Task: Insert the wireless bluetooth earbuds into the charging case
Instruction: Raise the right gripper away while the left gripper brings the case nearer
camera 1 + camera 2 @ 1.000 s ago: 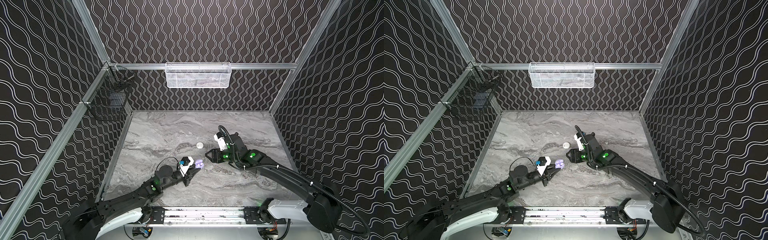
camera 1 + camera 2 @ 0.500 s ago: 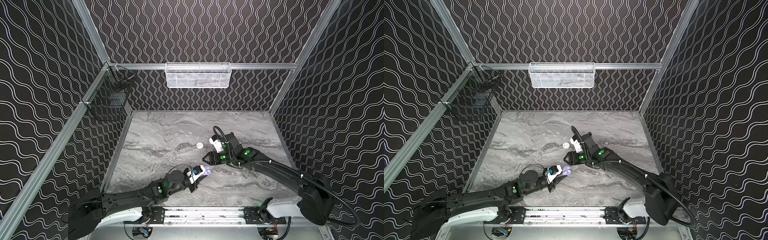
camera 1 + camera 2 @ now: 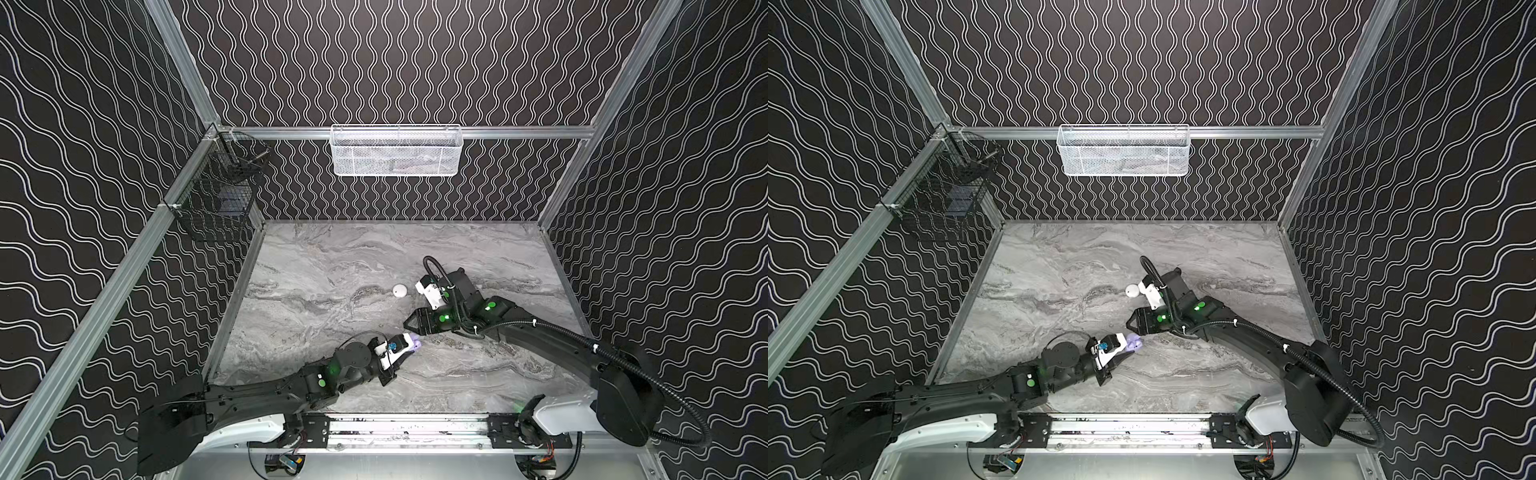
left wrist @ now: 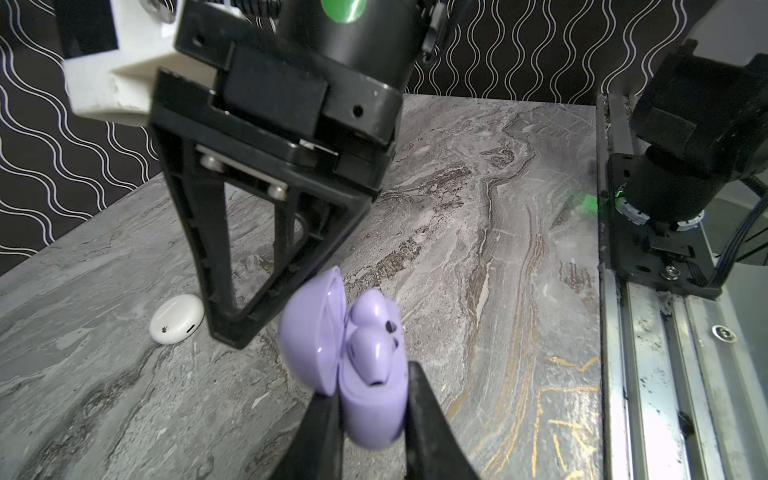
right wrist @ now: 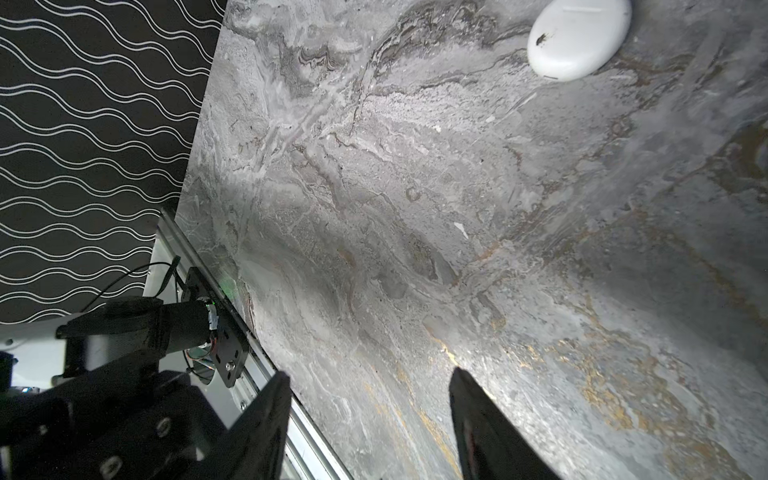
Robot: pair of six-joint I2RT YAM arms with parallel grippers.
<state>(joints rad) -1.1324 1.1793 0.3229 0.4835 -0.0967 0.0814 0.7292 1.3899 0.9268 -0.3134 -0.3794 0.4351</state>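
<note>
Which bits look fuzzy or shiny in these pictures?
Left wrist view: the purple case is sharp, the left gripper pinching it is a dark soft blur, and a green glow tints the table. Right wrist view: white glare on the table beside the right gripper, a dark shadow farther off. Both top views: even light, sharp.

Black wavy-lined walls (image 3: pixel 395 62), grey marble tabletop (image 3: pixel 332 257), white mesh basket (image 3: pixel 397 151), black wire basket (image 3: pixel 224 195)

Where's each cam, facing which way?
Top views: high at the front, looking down over the table; left arm and right arm show.
Left wrist: behind the left gripper, shut on the open purple case, facing the right gripper.
Right wrist: behind the open right gripper, looking down at the table.
Shared: all show the white case.
</note>
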